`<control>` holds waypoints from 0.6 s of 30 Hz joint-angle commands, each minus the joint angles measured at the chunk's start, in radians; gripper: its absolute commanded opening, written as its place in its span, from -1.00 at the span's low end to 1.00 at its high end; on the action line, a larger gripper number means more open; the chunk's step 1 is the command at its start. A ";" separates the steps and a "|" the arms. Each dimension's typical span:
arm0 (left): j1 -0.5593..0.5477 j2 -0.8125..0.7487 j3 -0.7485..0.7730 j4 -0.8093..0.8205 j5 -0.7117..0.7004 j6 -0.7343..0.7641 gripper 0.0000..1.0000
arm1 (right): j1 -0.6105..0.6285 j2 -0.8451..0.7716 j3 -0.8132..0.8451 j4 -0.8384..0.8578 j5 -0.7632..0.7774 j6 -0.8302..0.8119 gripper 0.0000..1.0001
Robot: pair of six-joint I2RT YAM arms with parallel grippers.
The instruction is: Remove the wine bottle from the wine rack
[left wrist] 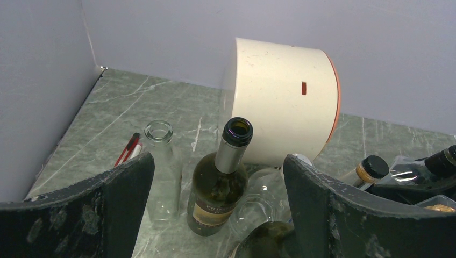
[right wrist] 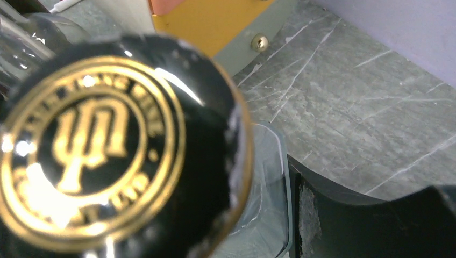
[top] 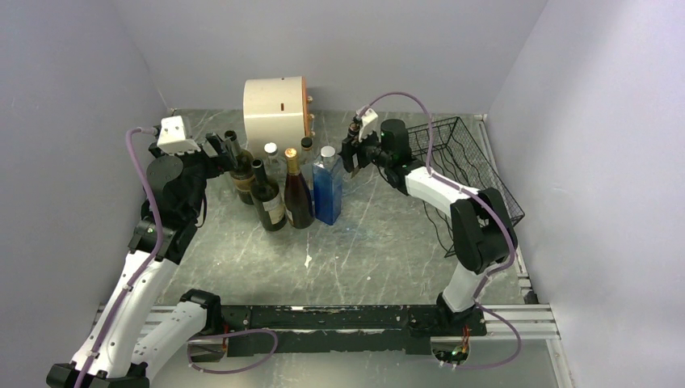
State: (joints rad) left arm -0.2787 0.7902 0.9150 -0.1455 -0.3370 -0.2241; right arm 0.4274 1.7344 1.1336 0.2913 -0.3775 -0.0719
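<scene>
1. Between the right gripper's (top: 350, 153) fingers (right wrist: 376, 226): the jaws stand partly apart and a black cap crowds the lens. Only one finger shows, so I cannot tell if it grips.
2. The left gripper (left wrist: 218, 166) gapes wide and empty, straddling an open green bottle (left wrist: 215, 188).
3. The step looks like carrying the wine bottle (right wrist: 107, 145) away. Keep the wrist steady, steer clear of the blue bottle (top: 327, 190) and cream drum (top: 275, 113), and set it down on bare table (top: 380, 250).
4. The wine bottle has a glossy black capsule with a gold crest and sits off the wine rack (top: 464, 158), near the drum. No bottle shows in the rack.
</scene>
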 commanded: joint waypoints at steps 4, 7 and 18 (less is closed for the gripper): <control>-0.003 -0.002 0.002 0.032 -0.010 0.006 0.87 | 0.024 0.000 0.083 -0.020 0.042 -0.049 -0.52; -0.004 -0.002 0.003 0.032 -0.008 0.006 0.87 | 0.035 0.004 0.091 -0.037 0.067 -0.057 -0.21; -0.004 -0.002 0.002 0.033 -0.005 0.005 0.87 | 0.040 -0.041 0.092 -0.056 0.092 -0.063 0.46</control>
State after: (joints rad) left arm -0.2787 0.7902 0.9150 -0.1455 -0.3367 -0.2241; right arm 0.4664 1.7435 1.1828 0.1963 -0.2993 -0.1184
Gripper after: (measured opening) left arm 0.933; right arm 0.716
